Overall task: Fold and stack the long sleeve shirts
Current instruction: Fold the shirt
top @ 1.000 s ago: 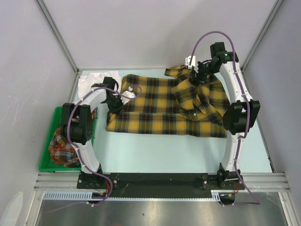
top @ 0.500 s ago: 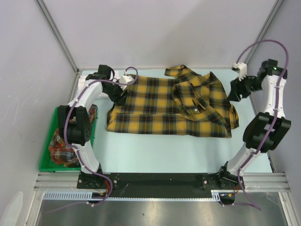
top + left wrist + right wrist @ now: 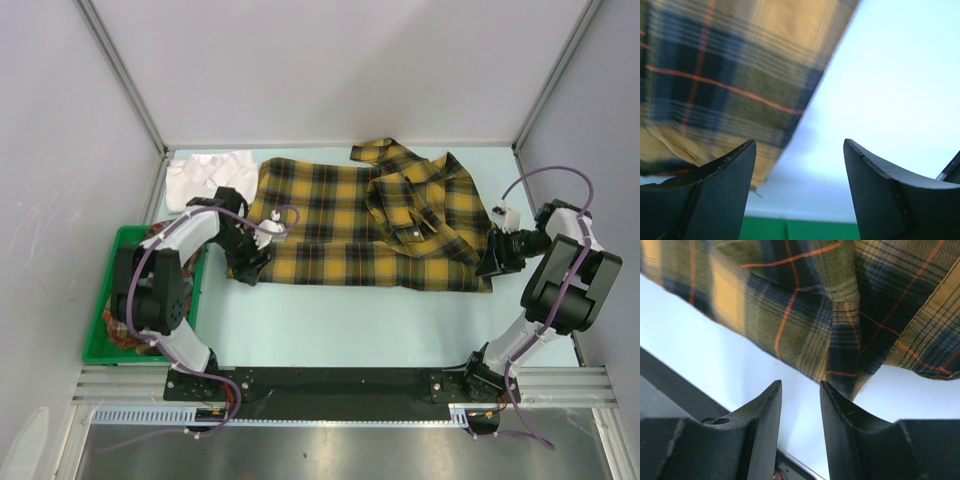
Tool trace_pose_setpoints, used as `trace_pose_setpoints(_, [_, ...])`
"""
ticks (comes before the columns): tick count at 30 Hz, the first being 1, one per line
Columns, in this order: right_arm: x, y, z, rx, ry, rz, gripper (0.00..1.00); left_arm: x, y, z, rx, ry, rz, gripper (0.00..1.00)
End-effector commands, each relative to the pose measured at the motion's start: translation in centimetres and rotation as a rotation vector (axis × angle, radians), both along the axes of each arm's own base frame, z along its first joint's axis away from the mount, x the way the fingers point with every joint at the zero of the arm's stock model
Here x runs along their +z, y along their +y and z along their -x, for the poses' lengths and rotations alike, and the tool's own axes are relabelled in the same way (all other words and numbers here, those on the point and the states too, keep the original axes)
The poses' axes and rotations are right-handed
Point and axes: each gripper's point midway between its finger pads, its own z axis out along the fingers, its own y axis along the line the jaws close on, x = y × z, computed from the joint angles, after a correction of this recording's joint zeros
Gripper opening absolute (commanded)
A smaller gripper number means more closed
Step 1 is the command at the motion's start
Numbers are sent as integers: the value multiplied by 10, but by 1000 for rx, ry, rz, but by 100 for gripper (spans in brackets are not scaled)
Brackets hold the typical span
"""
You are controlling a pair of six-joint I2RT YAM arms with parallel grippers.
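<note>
A yellow-and-black plaid shirt [image 3: 350,230] lies spread across the table, a sleeve [image 3: 380,152] at the far edge and a folded flap over its right half. My left gripper [image 3: 244,266] hovers at the shirt's near left corner. In the left wrist view that gripper [image 3: 799,142] is wide open and empty, with the plaid hem [image 3: 715,85] up to the left. My right gripper [image 3: 487,263] sits at the near right corner. In the right wrist view its jaws [image 3: 800,383] stand a narrow gap apart with no cloth between them; the shirt corner [image 3: 840,365] lies just beyond. A white shirt [image 3: 205,175] lies folded at the back left. A red-orange plaid shirt [image 3: 122,335] lies in the bin.
The green plastic bin [image 3: 98,350] stands at the left edge beside the left arm; its rim [image 3: 790,230] shows low in the left wrist view. Grey walls close in the back and both sides. A black rail [image 3: 330,385] runs along the near edge.
The left gripper opened, let go of the shirt's far left part and came down to the near left corner. The right arm swung from the far sleeve out right, then to the near right corner.
</note>
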Motion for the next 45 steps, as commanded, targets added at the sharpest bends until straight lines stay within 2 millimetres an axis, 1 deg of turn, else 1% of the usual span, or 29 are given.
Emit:
trace_pose_setpoints(1, [-14, -21, -15, -42, -63, 131, 42, 6, 18, 1, -125, -149, -71, 76])
trace_pose_setpoints(2, [-16, -22, -14, -45, -56, 136, 42, 1, 23, 5, -132, -153, -93, 76])
trace_pose_setpoints(4, [-21, -23, -11, -44, -41, 145, 42, -10, 33, 2, -137, -196, -148, 75])
trace_pose_setpoints(6, [-22, -23, -11, -47, -34, 142, 43, -10, 36, -9, -136, -266, -173, 74])
trace_pose_setpoints(7, [-22, -22, -10, -46, -30, 140, 43, -15, 40, -7, -149, -272, -194, 74])
trace_pose_setpoints(14, [-33, -18, 3, -34, 12, 134, 48, -33, 50, -11, -185, -295, -255, 69])
trace_pose_setpoints(16, [-41, -17, 7, -34, 36, 136, 48, -36, 50, -13, -178, -292, -256, 66])
trace_pose_setpoints(18, [-46, -19, 7, -39, 45, 148, 48, -38, 51, -13, -174, -282, -259, 60])
trace_pose_setpoints(19, [-48, -21, 8, -39, 49, 157, 46, -38, 51, -14, -172, -282, -260, 56])
trace_pose_setpoints(20, [-50, -22, 10, -37, 56, 165, 42, -38, 51, -14, -174, -281, -262, 46])
trace_pose_setpoints(21, [-52, -25, 10, -37, 57, 180, 38, -38, 51, -13, -173, -277, -262, 40])
trace_pose_setpoints(22, [-54, -30, 12, -36, 69, 206, 29, -37, 51, -12, -176, -279, -261, 36])
trace_pose_setpoints(23, [-55, -35, 11, -36, 68, 224, 23, -37, 51, -11, -180, -277, -258, 25])
trace_pose_setpoints(24, [-55, -39, 11, -39, 73, 239, 17, -36, 50, -6, -183, -262, -247, 21])
trace_pose_setpoints(25, [-56, -44, 12, -35, 88, 261, 4, -35, 49, -4, -188, -256, -241, 17])
trace_pose_setpoints(26, [-55, -46, 12, -32, 91, 273, 0, -32, 48, -2, -187, -255, -236, 10])
trace_pose_setpoints(30, [-50, -65, 13, -9, 106, 362, 0, -28, 44, 16, -203, -216, -210, 0])
trace_pose_setpoints(32, [-47, -72, 14, 20, 107, 391, 0, -23, 40, 30, -225, -199, -198, 0])
trace_pose_setpoints(34, [-39, -79, 17, 59, 107, 416, 0, -17, 30, 42, -263, -183, -153, 0])
trace_pose_setpoints(35, [-35, -81, 18, 73, 103, 424, 0, -14, 28, 55, -275, -150, -144, 0])
trace_pose_setpoints(36, [-33, -83, 23, 89, 119, 432, 0, -8, 25, 58, -284, -162, -132, 0])
trace_pose_setpoints(38, [-30, -83, 27, 143, 112, 432, 0, -9, 22, 71, -311, -140, -131, 0])
trace_pose_setpoints(39, [-28, -75, 33, 167, 130, 398, 4, -9, 22, 74, -307, -138, -131, 0])
trace_pose_setpoints(40, [-23, -74, 30, 171, 122, 390, 14, -9, 22, 74, -289, -141, -132, 6])
trace_pose_setpoints(41, [-18, -70, 28, 175, 116, 372, 26, -7, 19, 70, -266, -151, -118, 28])
trace_pose_setpoints(42, [-6, -59, 26, 163, 99, 318, 37, -2, 16, 68, -225, -147, -99, 42])
trace_pose_setpoints(43, [3, -56, 20, 142, 76, 302, 50, 11, 11, 58, -196, -177, -72, 54])
trace_pose_setpoints(44, [21, -55, 7, 121, 21, 297, 54, 20, 1, 54, -175, -186, -18, 67])
trace_pose_setpoints(45, [38, -39, 3, 111, -21, 230, 59, 30, -5, 49, -136, -194, 14, 74])
